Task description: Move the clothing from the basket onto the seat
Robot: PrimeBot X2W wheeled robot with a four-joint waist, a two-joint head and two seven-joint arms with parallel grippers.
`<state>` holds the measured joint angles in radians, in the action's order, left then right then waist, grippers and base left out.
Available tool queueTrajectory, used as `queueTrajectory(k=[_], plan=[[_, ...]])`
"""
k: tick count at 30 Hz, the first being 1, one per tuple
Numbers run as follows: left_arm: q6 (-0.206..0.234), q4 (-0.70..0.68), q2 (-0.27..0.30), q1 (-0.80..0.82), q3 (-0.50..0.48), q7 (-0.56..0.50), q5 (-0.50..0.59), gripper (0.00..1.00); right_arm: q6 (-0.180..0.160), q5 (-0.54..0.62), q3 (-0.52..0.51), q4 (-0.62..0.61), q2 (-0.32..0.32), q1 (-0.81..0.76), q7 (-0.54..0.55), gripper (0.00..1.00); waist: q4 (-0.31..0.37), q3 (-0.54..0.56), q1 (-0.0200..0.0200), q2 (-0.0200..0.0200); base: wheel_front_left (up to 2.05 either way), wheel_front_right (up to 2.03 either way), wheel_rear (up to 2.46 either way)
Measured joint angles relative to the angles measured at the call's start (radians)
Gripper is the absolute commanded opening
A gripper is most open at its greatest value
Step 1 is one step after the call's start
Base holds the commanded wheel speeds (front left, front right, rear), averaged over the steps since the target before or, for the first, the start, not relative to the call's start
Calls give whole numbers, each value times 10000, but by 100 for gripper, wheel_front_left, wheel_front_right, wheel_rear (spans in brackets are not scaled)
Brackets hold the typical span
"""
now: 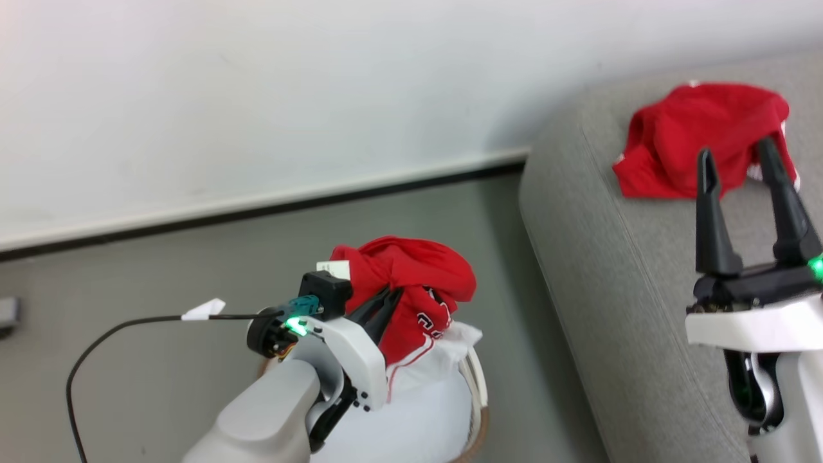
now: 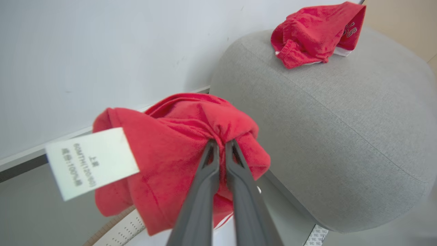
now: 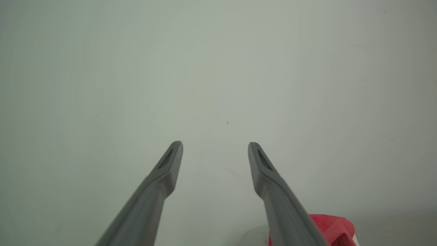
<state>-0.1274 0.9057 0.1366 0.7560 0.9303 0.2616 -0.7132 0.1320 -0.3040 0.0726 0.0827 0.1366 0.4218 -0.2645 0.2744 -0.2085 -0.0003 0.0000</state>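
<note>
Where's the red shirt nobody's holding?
The loose shirt lies on the seat, upper right in the head view, just beyond the open right gripper.

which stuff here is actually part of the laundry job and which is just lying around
Job:
- left pincer, shut on the held red garment
- second red garment, lying on the seat
- basket

Lying about:
- white sheet in the basket
- black cable
</note>
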Motion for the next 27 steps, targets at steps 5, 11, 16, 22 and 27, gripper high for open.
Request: queueTrajectory(k=[5, 11, 16, 22, 27], plan=[[228, -1022, 249, -264, -430, 13, 165, 0, 0, -173, 86, 305, 61, -535, 0, 100, -408, 847, 0, 0, 0, 0, 0], [439, -2236, 564, -460, -796, 15, 207, 0, 0, -408, 410, 602, 21, -1157, 0, 100, -816, 1637, 0, 0, 0, 0, 0], [688, -3227, 863, -485, -918, -171, 144, 0, 0, -525, 616, 709, -102, -1565, -2, 100, -1059, 2059, 1, 0, 0, 0, 0], [986, -4598, 1179, -478, -1202, -522, -63, 0, 0, -598, 740, 779, -155, -1962, 0, 100, -1224, 2248, 2, 0, 0, 0, 0], [1308, -5618, 1509, -497, -1279, -861, -88, 0, 0, -660, 991, 784, -173, -2126, 0, 100, -1231, 2253, 2, 0, 0, 0, 0]])
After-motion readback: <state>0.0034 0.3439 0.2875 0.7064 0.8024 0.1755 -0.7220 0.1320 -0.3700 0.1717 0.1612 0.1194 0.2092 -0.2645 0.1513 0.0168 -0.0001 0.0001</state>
